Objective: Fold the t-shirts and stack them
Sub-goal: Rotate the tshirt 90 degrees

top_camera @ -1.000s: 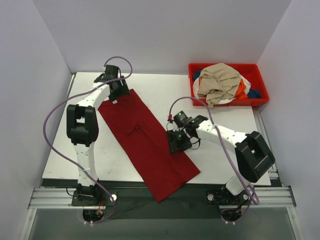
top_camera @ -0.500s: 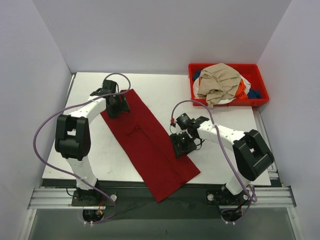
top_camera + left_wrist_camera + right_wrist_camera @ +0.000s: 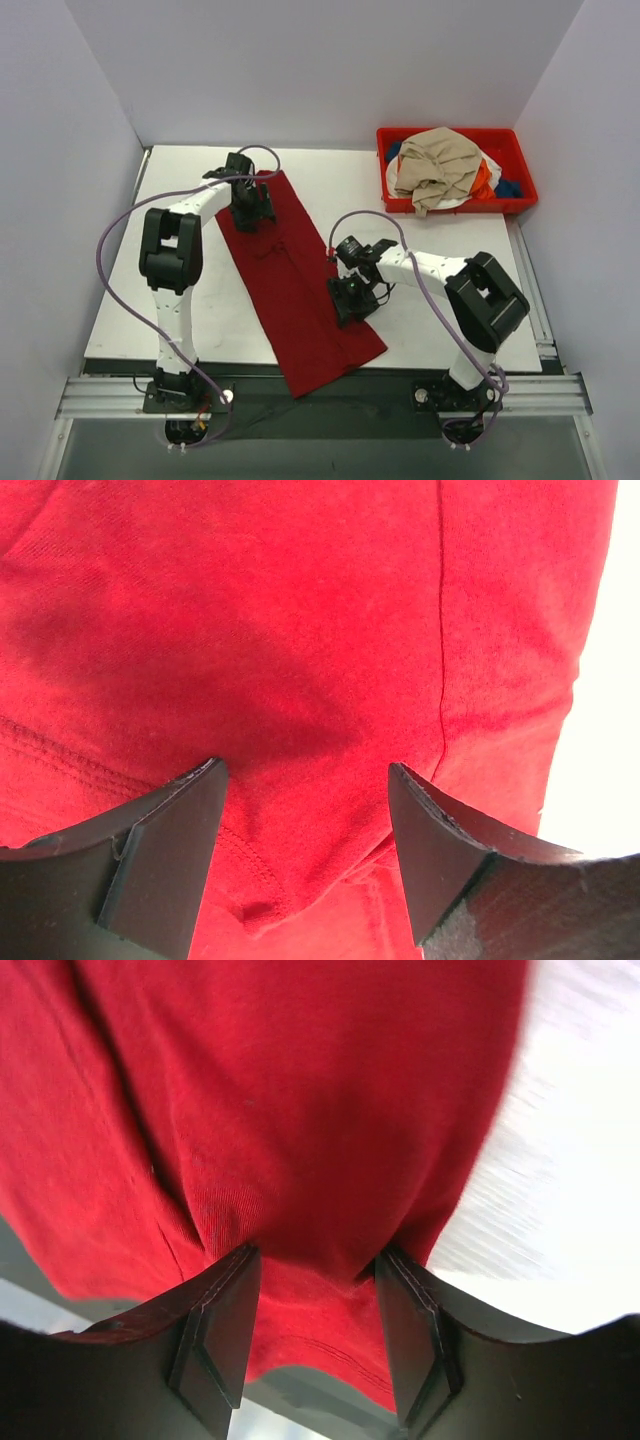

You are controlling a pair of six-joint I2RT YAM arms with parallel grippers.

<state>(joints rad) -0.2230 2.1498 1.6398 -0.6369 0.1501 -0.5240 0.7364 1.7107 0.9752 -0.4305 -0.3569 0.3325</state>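
Note:
The dark red t-shirt (image 3: 290,285) lies on the table as a long folded strip, running from the far left to beyond the near edge. My left gripper (image 3: 250,205) stands on its far end. In the left wrist view it (image 3: 305,770) is open wide over the red cloth (image 3: 300,630), with a seamed fold between its tips. My right gripper (image 3: 352,297) is at the strip's right edge. In the right wrist view it (image 3: 315,1255) is part open around a bunched fold of the red shirt (image 3: 300,1110), whose hem shows between its fingers. More t-shirts lie heaped in the bin: tan (image 3: 435,160) on top, orange (image 3: 483,180) and blue (image 3: 508,187) showing beneath.
The red plastic bin (image 3: 460,207) stands at the far right corner of the white table (image 3: 230,320). White walls close the table in on the left, back and right. A metal rail (image 3: 320,390) runs along the near edge, and the shirt's end hangs over it.
The left gripper has moved right, from the shirt's far left corner onto its far end. The strip has turned: its far end went right, its near end left. The right gripper shifted slightly toward the near edge.

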